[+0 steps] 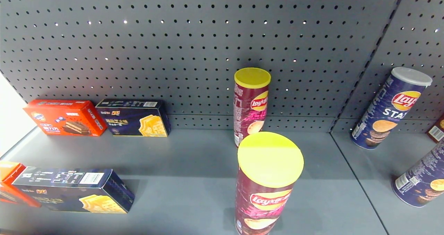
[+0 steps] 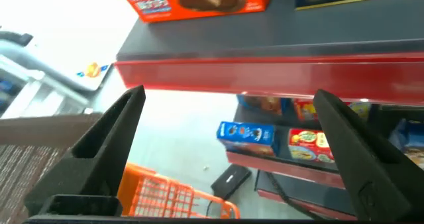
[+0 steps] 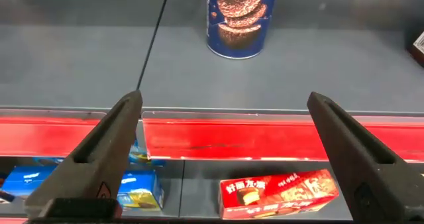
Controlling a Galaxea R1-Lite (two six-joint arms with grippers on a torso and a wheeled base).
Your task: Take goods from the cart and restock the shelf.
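Left end effector (image 2: 228, 95), right end effector (image 3: 224, 97) gape facing shelf edge (image 3: 265, 139).

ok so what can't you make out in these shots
Front maroon can, head view: base cut off by the bottom edge.
Rear maroon can, head view: base mostly hidden by the front one.
Orange cart, left wrist view: contents cut off by the bottom edge.
Near blue can, head view: cut by the right edge.

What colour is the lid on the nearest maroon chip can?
Yellow; the lid shows best in the head view.
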